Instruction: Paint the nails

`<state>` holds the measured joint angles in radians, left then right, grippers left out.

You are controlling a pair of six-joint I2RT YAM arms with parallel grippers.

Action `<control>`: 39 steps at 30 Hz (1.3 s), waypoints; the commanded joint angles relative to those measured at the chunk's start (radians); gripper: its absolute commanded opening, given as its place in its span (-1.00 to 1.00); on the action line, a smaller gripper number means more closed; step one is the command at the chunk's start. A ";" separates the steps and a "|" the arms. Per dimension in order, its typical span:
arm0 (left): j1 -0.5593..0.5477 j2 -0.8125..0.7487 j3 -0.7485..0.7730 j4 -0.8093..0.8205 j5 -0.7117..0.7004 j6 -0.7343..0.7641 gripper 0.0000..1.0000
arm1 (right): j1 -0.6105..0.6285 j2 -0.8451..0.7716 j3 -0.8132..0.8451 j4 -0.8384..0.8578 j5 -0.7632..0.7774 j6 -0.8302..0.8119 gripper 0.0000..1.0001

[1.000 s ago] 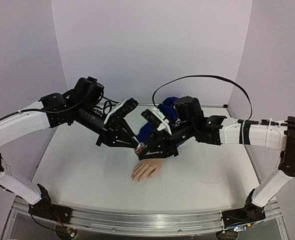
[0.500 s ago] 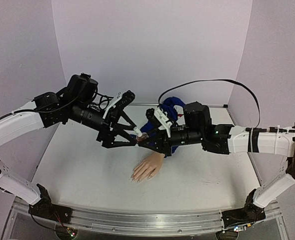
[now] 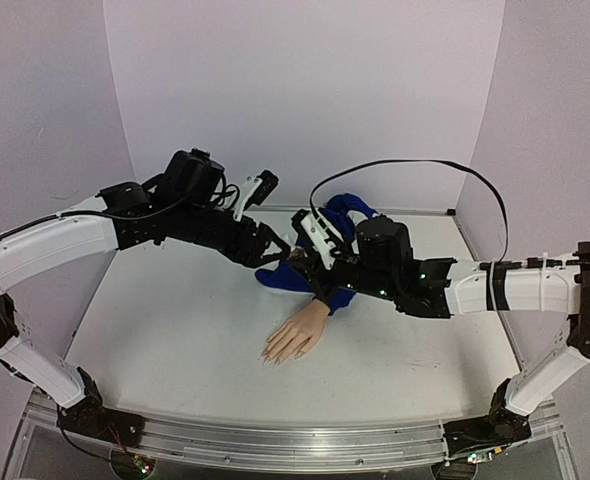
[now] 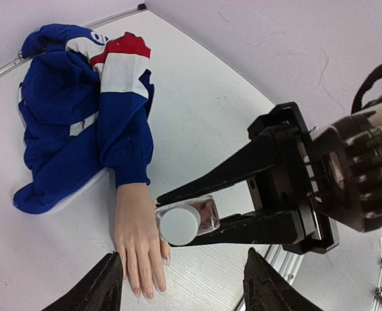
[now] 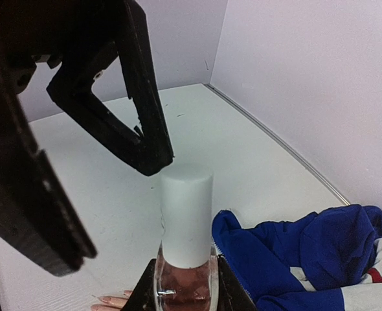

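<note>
The right gripper (image 4: 180,223) is clamping the polish bottle (image 5: 186,259) upright by its glass while the left gripper (image 4: 186,286) is hovering wide open at the white cap (image 5: 186,210), likely to unscrew it, the mannequin hand (image 4: 134,223) lying below on the table (image 3: 175,330), its nails (image 4: 166,261) bare.

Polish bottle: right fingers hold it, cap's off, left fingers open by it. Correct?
Not quite: the white cap is on the polish bottle, as the right wrist view shows. The rest stands: the right fingers hold it, the left fingers open by it.
</note>
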<state>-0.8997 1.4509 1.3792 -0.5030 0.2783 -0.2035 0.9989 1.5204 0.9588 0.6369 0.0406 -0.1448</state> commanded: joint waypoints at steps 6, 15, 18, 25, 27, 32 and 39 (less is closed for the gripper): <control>-0.002 0.029 0.074 0.088 -0.070 -0.138 -0.03 | 0.030 0.015 0.054 0.049 0.102 -0.030 -1.00; -0.004 0.085 0.107 0.083 -0.019 -0.155 -0.20 | 0.043 0.004 0.052 0.046 0.129 -0.053 -1.00; -0.005 0.090 0.110 0.080 -0.013 -0.154 -0.26 | 0.043 0.003 0.052 0.046 0.130 -0.053 -1.00; -0.008 0.091 0.109 0.069 -0.007 -0.145 -0.57 | 0.044 0.002 0.056 0.046 0.133 -0.053 -1.00; -0.008 0.092 0.106 0.069 0.001 -0.139 -0.72 | 0.044 0.000 0.058 0.047 0.122 -0.051 -1.00; -0.009 0.096 0.115 0.072 0.101 -0.077 -0.99 | 0.042 -0.020 0.051 0.047 0.010 -0.051 -1.00; -0.008 0.031 0.051 0.105 0.573 0.298 -1.00 | -0.071 -0.048 0.123 -0.055 -1.050 -0.008 -1.00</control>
<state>-0.8845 1.5440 1.4395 -0.5026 0.4213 -0.2054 0.9699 1.5078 0.9627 0.5594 -0.1665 -0.1829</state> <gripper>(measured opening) 0.144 0.217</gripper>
